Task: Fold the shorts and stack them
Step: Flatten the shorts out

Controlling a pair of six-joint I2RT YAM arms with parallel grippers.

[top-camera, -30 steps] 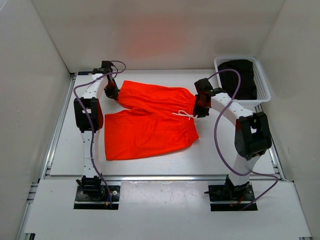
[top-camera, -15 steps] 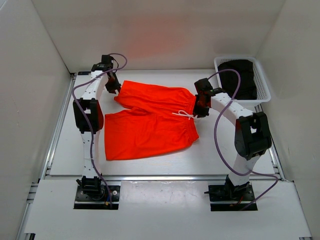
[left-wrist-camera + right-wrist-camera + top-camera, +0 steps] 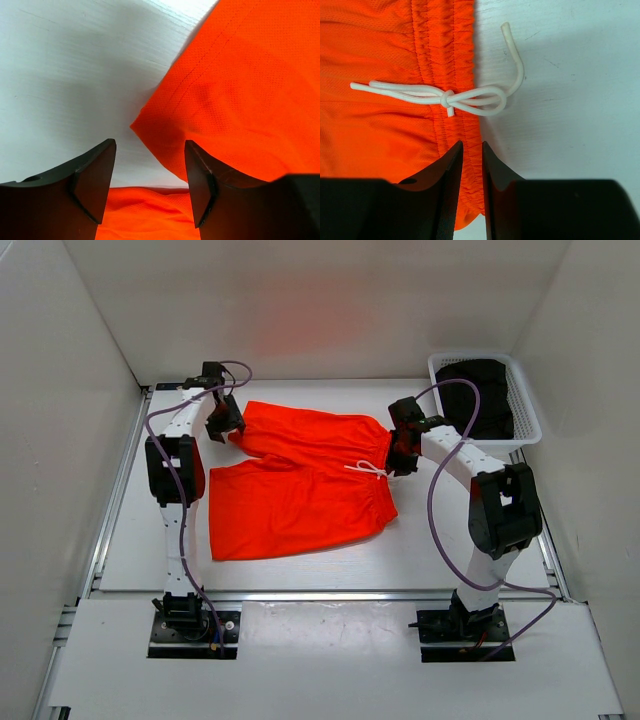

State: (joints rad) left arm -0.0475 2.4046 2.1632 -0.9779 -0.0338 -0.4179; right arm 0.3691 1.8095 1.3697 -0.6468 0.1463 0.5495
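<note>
While the shorts [image 3: 300, 485] are lying flat and unfolded on the tabletop [image 3: 450, 540], you are already closing the partly open left gripper [image 3: 150, 145] astride the far leg's hem corner, so be closing fully only once both fingers are bracketing that edge. The right gripper [image 3: 472, 147] is staying put, hovering nearly shut above the waistband near the drawstring [image 3: 447, 95]. The left one is sitting nearer the hem than half a second ago.

Quick headcount: two grippers, the left gripper [image 3: 225, 421] and the right gripper [image 3: 398, 454]. One pair of orange shorts [image 3: 300, 480], spread between the two of them. One white drawstring [image 3: 447, 95], tied in one bow just ahead of the right gripper's fingertips. One white basket [image 3: 531, 421] off beyond the right gripper, with one black garment [image 3: 485, 395] in it.
</note>
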